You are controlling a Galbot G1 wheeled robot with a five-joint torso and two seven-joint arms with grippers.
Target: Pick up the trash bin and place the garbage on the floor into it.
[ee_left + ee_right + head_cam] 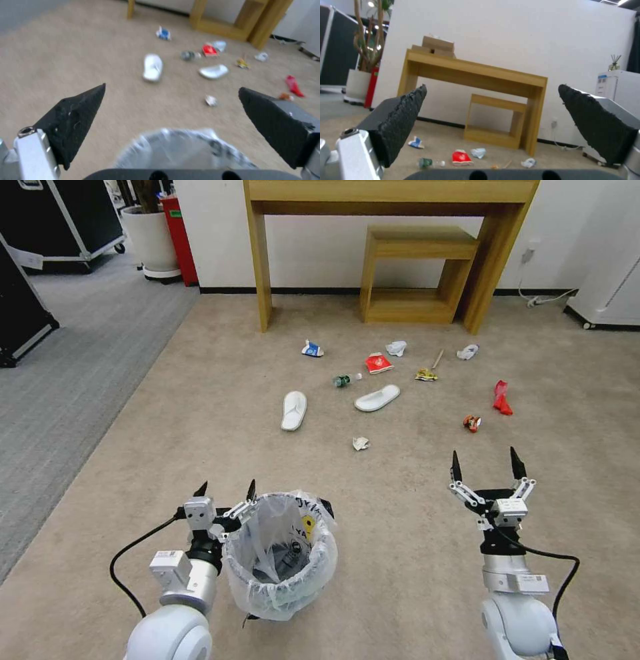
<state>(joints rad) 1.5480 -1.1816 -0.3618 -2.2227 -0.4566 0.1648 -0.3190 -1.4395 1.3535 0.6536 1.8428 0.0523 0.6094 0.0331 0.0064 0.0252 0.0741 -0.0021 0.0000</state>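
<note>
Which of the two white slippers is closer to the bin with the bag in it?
The left slipper, the one lying lengthways, pointing away from the robot. It is nearer the trash bin than the other slipper, which lies slanted, farther right.

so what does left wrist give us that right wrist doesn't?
Left wrist alone: the trash bin with its plastic liner just below the open left gripper, both white slippers, a tissue wad and the red plastic bag.
Right wrist alone: the wooden table's top with boxes on it, the potted plant, the white unit, framed by the open right gripper.
Both: blue-white carton, small bottle, red paper cup, carpet, the wooden shelf under the table.
</note>
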